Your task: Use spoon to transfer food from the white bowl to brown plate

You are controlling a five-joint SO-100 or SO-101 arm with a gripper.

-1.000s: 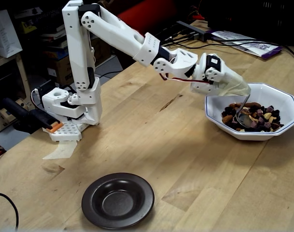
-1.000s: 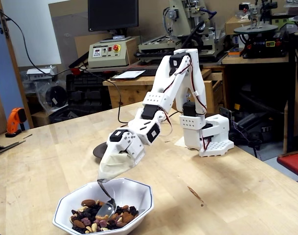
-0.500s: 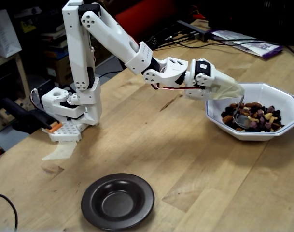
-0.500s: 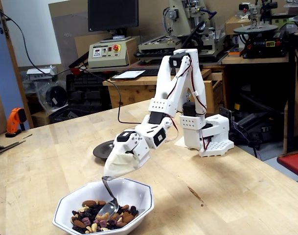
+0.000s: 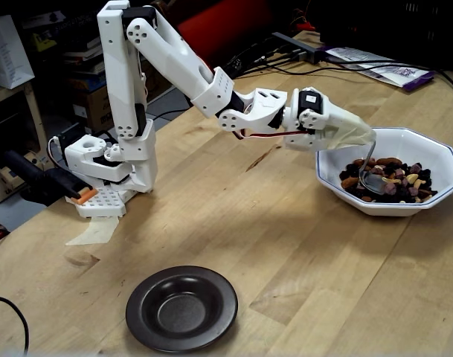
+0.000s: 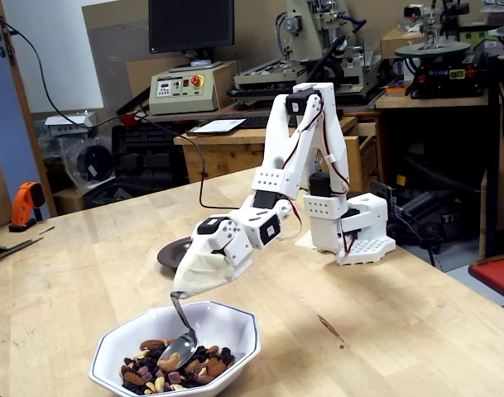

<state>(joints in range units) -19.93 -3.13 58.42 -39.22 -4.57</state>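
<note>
The white bowl (image 5: 442, 160) stands at the right of a fixed view and at the bottom of the other (image 6: 235, 327). It holds the food (image 5: 397, 178) (image 6: 148, 376), a mix of nuts and dark raisins. My gripper (image 5: 366, 138) (image 6: 182, 288), wrapped in whitish tape, hangs over the bowl's near rim and is shut on the spoon (image 5: 370, 165) (image 6: 180, 318). The spoon points down and its bowl rests in the food, with a nut or two on it. The brown plate (image 5: 181, 307) lies empty near the front edge. In the other fixed view the plate (image 6: 170, 253) is mostly hidden behind the arm.
The arm's base (image 5: 107, 160) (image 6: 351, 223) is clamped at the table's edge, with a strip of tape (image 5: 96, 229) beside it. Cables and papers (image 5: 382, 71) lie at the back of the table. A dark knot (image 6: 330, 328) marks the wood.
</note>
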